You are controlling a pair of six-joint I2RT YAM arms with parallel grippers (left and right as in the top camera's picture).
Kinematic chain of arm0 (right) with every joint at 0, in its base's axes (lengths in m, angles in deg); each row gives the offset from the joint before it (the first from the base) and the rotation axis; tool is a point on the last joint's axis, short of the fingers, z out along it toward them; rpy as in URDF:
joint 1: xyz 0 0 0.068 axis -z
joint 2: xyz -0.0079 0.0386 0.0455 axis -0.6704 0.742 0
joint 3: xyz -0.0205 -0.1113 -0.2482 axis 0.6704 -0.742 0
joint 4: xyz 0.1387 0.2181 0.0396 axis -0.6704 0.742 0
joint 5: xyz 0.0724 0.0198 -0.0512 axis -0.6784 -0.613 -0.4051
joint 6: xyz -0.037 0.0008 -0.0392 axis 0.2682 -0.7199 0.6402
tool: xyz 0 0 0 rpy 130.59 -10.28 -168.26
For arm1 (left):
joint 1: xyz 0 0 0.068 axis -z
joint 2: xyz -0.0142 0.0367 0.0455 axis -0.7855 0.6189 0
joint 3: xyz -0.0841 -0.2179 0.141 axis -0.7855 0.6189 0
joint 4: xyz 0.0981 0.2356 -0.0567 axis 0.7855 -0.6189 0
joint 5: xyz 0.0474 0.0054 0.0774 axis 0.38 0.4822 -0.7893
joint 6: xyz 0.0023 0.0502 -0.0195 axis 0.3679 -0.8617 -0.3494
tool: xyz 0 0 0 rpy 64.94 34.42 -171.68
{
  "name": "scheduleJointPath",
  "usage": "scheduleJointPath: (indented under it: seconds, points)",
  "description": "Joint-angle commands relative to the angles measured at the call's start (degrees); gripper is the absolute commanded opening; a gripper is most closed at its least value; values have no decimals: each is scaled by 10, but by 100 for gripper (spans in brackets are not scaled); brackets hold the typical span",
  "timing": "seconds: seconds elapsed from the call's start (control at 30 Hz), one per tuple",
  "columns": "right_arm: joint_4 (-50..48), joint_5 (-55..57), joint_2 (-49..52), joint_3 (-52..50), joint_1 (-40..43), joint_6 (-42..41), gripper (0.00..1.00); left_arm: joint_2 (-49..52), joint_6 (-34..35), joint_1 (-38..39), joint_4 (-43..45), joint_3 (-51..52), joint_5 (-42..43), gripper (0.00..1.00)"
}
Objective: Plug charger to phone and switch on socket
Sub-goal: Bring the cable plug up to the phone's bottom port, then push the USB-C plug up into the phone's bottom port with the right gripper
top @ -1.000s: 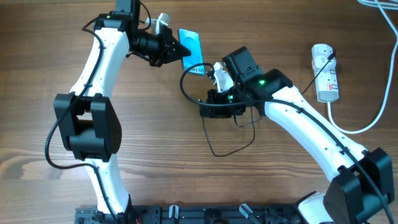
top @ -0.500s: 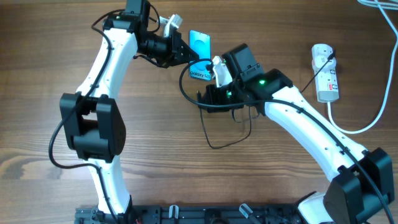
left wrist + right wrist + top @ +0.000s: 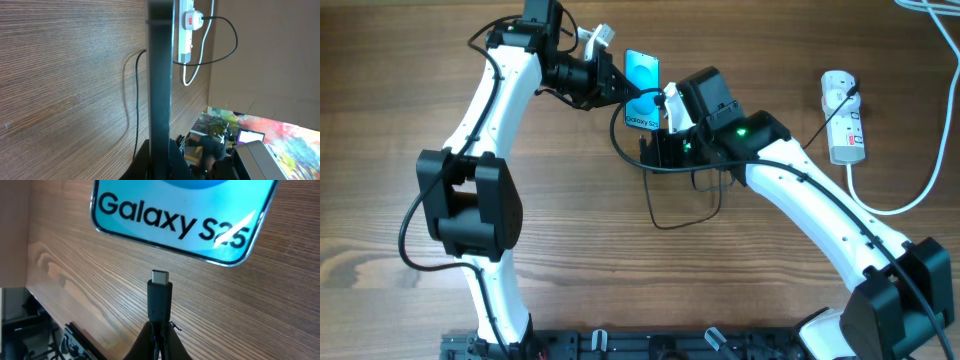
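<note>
The phone (image 3: 642, 78) has a bright cyan screen and is held off the table, tilted, with my left gripper (image 3: 618, 88) shut on its edge. In the left wrist view the phone (image 3: 160, 75) shows edge-on as a dark upright bar between the left gripper's (image 3: 160, 167) jaws. My right gripper (image 3: 656, 142) is shut on the charger (image 3: 160, 294), and its metal tip points at the phone's bottom edge (image 3: 180, 222) with a small gap between them. The charger's thin black cable (image 3: 658, 222) loops on the table. The white socket (image 3: 843, 118) lies at the far right with a white plug in it.
A thick white cord (image 3: 910, 205) runs from the socket along the table's right side. The socket (image 3: 187, 22) and the black cable (image 3: 137, 100) also show past the phone in the left wrist view. Bare wood surrounds both arms.
My left gripper carried the phone right, then held still. My right gripper moved with the charger tip toward the phone's bottom edge, dragging the cable loop along.
</note>
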Motion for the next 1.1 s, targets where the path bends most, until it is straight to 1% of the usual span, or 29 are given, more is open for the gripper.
scheduleJointPath:
  seconds: [0.0, 0.23, 0.67, 0.8, 1.0, 1.07]
  points:
    - [-4, 16, -14, 14, 0, -4, 5, -18, -15, 0, -5, -7, 30, 4]
    - [-12, 16, -14, 14, 0, -30, 5, -18, -16, 0, -6, -7, 30, 4]
    - [-9, 0, -14, 14, 0, -45, 5, -18, -18, 0, 1, -7, 31, 4]
    - [-11, -11, -14, 14, 0, -45, 5, -18, -50, 0, 0, -7, 71, 4]
    - [-11, -10, -14, 14, 0, -46, 5, -18, -49, 0, 0, -7, 70, 4]
    - [-10, -10, -14, 14, 0, -45, 5, -18, -49, 0, 0, -7, 57, 4]
